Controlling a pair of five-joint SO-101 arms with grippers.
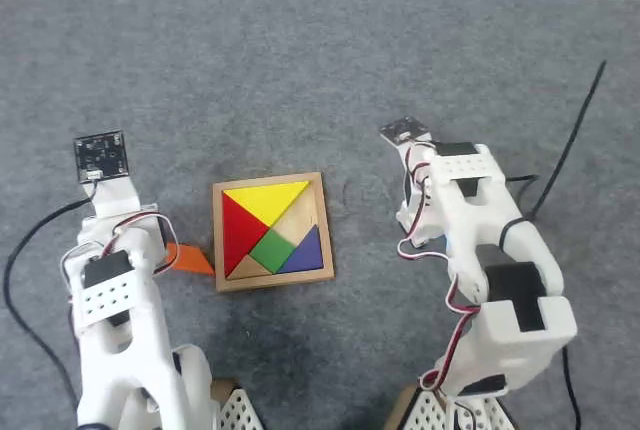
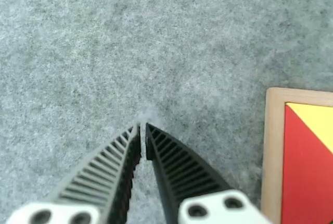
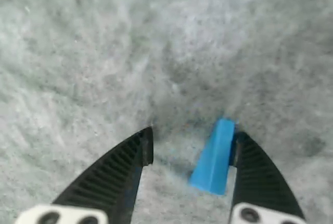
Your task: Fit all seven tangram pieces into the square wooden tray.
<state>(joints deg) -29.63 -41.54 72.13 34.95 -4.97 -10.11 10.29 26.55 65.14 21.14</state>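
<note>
Fuzzy grey felt surface (image 1: 300, 70). Square wooden tray (image 1: 266, 181) holds a yellow triangle (image 1: 265, 200), red triangle (image 1: 238, 233), green square (image 1: 270, 248), indigo triangle (image 1: 305, 250) and two pale wood patches. Orange wedge (image 1: 190, 259) lies at the tray's 9 o'clock, just outside the rim. Left end effector (image 2: 142, 126): ribbed tips together, empty. Right end effector (image 3: 192, 135): spread wide, light-blue slab (image 3: 213, 156) touching one finger.
</note>
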